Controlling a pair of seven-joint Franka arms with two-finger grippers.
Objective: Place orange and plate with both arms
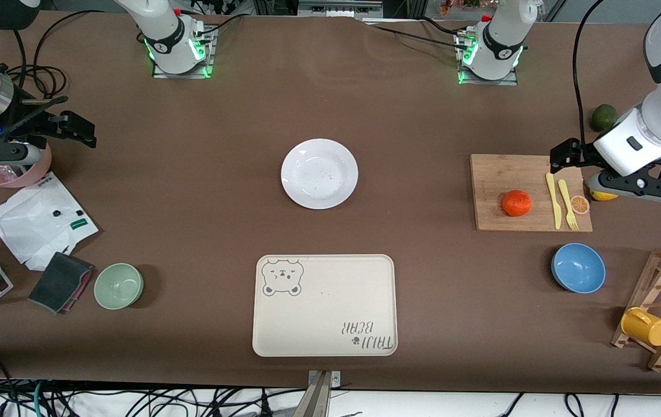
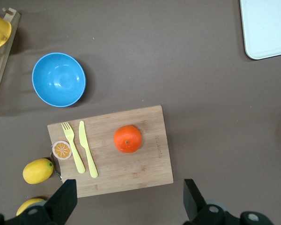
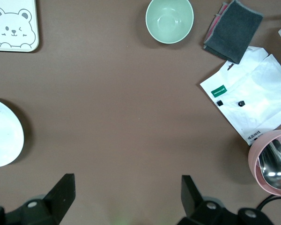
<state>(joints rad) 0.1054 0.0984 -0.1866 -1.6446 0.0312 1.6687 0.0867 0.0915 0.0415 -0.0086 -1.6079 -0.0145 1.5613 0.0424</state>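
The bear tray (image 1: 325, 305) sits nearest the front camera, bare, with the blue bowl (image 1: 578, 267) toward the left arm's end of the table. Farther up, the orange (image 1: 517, 203) rests on the wooden cutting board (image 1: 510, 174), just beside a yellow knife (image 1: 553, 200) and fork (image 1: 567, 204). The white plate (image 1: 319, 173) lies mid-table, about as far from the camera as the board.

The left gripper (image 2: 126, 199) hangs over the board's edge, jaws wide, holding nothing. The right gripper (image 3: 126, 197) hangs over bare table near the pink bowl (image 1: 12, 171), jaws wide too.

The orange is round, so I think a bad pinch could make it roll. The plate is flat and shiny, so the 2 fingers may slip on its rim.
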